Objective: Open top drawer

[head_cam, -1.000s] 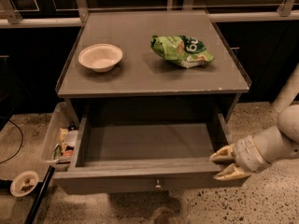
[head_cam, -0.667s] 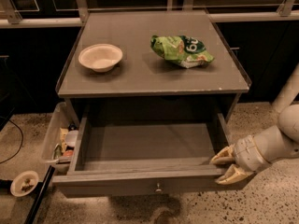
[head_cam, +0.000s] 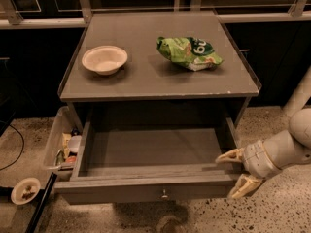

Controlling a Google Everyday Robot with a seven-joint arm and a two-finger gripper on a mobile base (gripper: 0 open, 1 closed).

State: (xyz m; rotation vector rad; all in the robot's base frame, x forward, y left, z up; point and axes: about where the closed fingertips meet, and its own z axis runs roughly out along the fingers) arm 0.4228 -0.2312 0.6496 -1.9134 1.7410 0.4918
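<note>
Floor dish (head_cam: 24, 191): a small round dish lies on the floor, furthest from the gripper, beyond the drawer's far end.
Side bin (head_cam: 57, 139): a clear bin of odds and ends, just past the end of the drawer opposite the gripper.
White bowl (head_cam: 104, 59): sits on the cabinet top (head_cam: 146, 84), up and well across from the gripper.
Top drawer (head_cam: 155, 152): pulled far out of the cabinet, grey floor bare. Its front, with the brass knob (head_cam: 165, 194), reaches across from the gripper.
Chip bag (head_cam: 189, 52): green and crumpled, on the cabinet top above the gripper and a little inward.
Gripper (head_cam: 237, 171): at the drawer's near front corner. Its fingers are spread, one above the side wall and one outside the front panel, clamping nothing.
Change: over the last second the drawer front has stayed put, and the gripper has opened its fingers.
Meaning: the drawer looks as good as open, and I judge the pull close to done.
</note>
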